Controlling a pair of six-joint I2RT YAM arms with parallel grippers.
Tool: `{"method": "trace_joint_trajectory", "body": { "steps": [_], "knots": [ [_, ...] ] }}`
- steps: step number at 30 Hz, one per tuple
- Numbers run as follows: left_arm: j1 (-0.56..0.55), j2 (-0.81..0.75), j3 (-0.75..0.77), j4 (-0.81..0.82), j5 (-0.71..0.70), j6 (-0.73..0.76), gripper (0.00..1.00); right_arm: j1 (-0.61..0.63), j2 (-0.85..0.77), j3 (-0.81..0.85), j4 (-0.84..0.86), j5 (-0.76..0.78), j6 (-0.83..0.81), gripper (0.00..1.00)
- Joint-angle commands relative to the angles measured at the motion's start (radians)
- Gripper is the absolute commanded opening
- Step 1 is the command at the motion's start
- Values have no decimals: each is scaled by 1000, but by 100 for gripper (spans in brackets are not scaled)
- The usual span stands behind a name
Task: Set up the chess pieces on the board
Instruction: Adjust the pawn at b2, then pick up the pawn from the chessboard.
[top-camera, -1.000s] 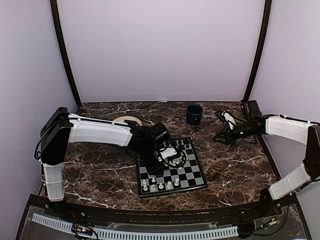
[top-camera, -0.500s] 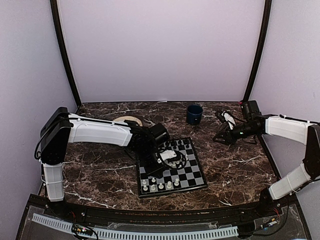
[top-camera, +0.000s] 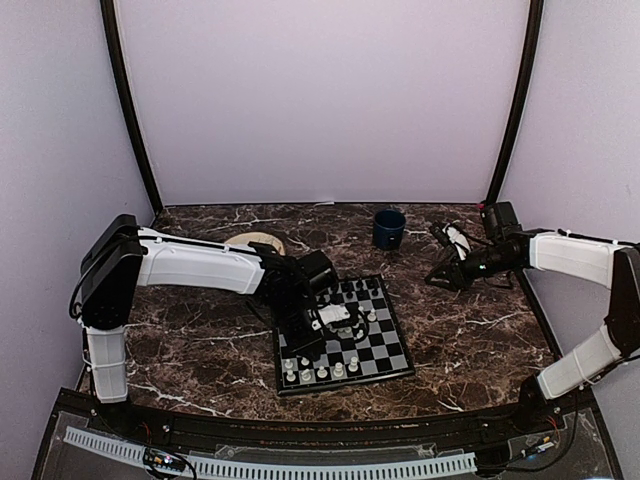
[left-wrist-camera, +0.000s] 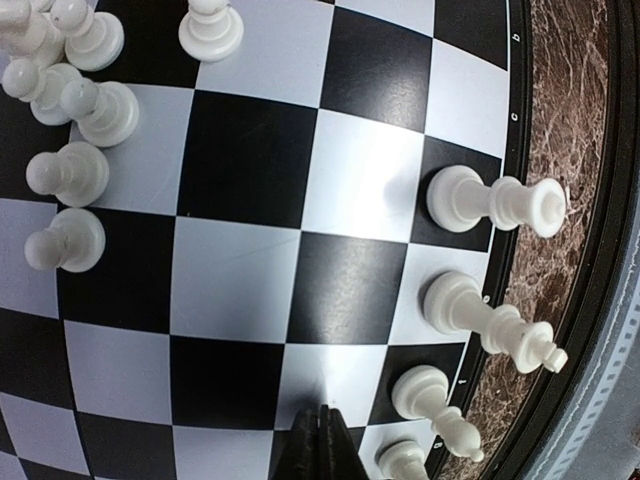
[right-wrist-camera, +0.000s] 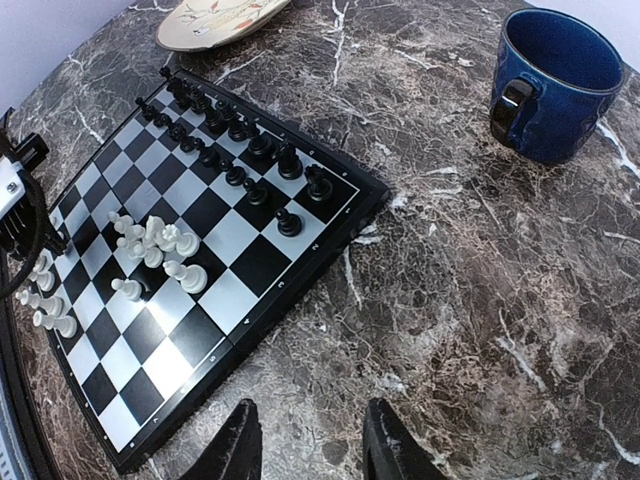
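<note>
The board (top-camera: 386, 347) lies mid-table, with black pieces (top-camera: 365, 289) along its far edge. A loose bunch of cream-white pieces (top-camera: 349, 326) stands near its middle, and a row of white pieces (top-camera: 320, 372) lines its near edge. My left gripper (top-camera: 312, 340) hangs low over the board's left part. In the left wrist view it (left-wrist-camera: 320, 445) is shut and empty above a light square, with the white row (left-wrist-camera: 487, 322) to its right and the bunch (left-wrist-camera: 70, 95) at upper left. My right gripper (right-wrist-camera: 312, 445) is open and empty over bare marble right of the board (right-wrist-camera: 300, 265).
A dark blue cup (top-camera: 389, 228) stands behind the board, and it also shows in the right wrist view (right-wrist-camera: 555, 80). A round beige plate (top-camera: 253, 241) lies at the back left, partly behind my left arm. Purple walls close in three sides.
My left gripper has slid from over the bunch of white pieces toward the board's near left part. My right arm has hardly moved.
</note>
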Motion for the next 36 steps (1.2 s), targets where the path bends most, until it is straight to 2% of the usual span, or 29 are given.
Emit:
{"method": "trace_joint_trajectory", "body": {
  "steps": [1, 12, 19, 22, 30, 36],
  "knots": [
    [0, -22, -8, -24, -1, 11, 0, -4, 8, 12, 1, -12, -10, 36],
    [1, -56, 58, 96, -72, -20, 4, -4, 11, 12, -2, -9, -12, 36],
    [1, -33, 76, 150, -197, -27, 25, -4, 12, 14, -3, -8, -13, 36],
    [1, -13, 96, 152, -244, -25, 31, -4, 11, 14, -3, -4, -13, 36],
    [3, 44, 148, 156, -278, -19, 38, -4, 11, 12, -4, 0, -14, 36],
    [9, 77, 171, 154, -270, -15, 37, -4, 11, 12, -5, 2, -16, 36]
  ]
}}
